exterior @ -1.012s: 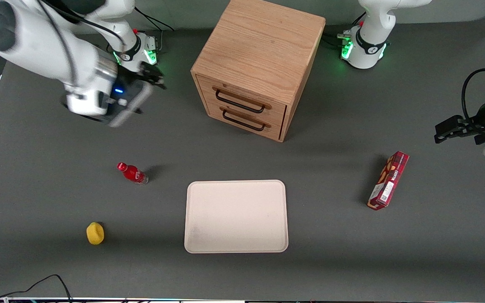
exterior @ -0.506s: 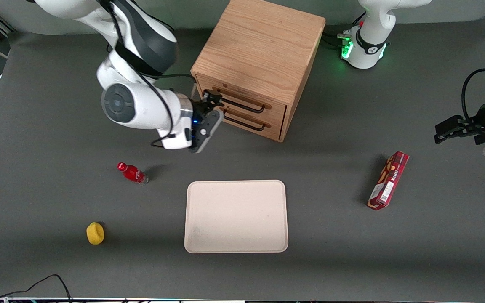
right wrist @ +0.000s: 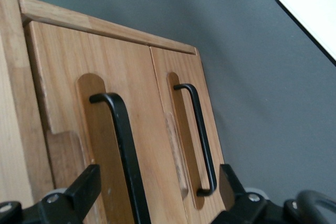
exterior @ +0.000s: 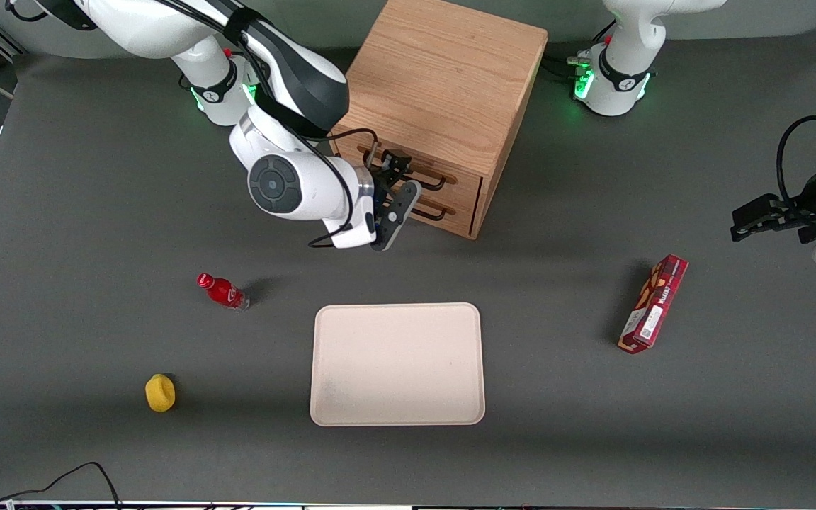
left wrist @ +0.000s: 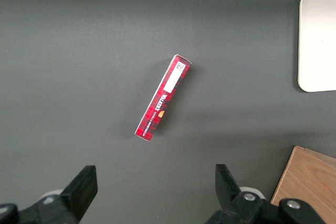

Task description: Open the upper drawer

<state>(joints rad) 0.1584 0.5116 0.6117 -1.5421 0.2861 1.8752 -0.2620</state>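
Note:
The oak cabinet (exterior: 443,78) stands at the back middle of the table with both drawers closed. The upper drawer (exterior: 466,186) shows in the right wrist view (right wrist: 58,77) with its long black wire handle (right wrist: 122,145). The lower drawer (right wrist: 181,77) has its own handle (right wrist: 202,135). My right gripper (exterior: 395,171) is right in front of the drawer fronts, level with the upper handle. It is open (right wrist: 157,195). Its fingers (right wrist: 86,184) stand on either side of the upper handle without touching it. Nothing is held.
A white tray (exterior: 397,365) lies nearer the front camera than the cabinet. A red bottle (exterior: 224,291) and a yellow object (exterior: 160,393) lie toward the working arm's end. A red box (exterior: 654,303) lies toward the parked arm's end, also in the left wrist view (left wrist: 163,98).
My gripper swung from the working arm's end of the table to the cabinet front, then slid along the drawer fronts to the upper handle's middle. The drawers have not moved.

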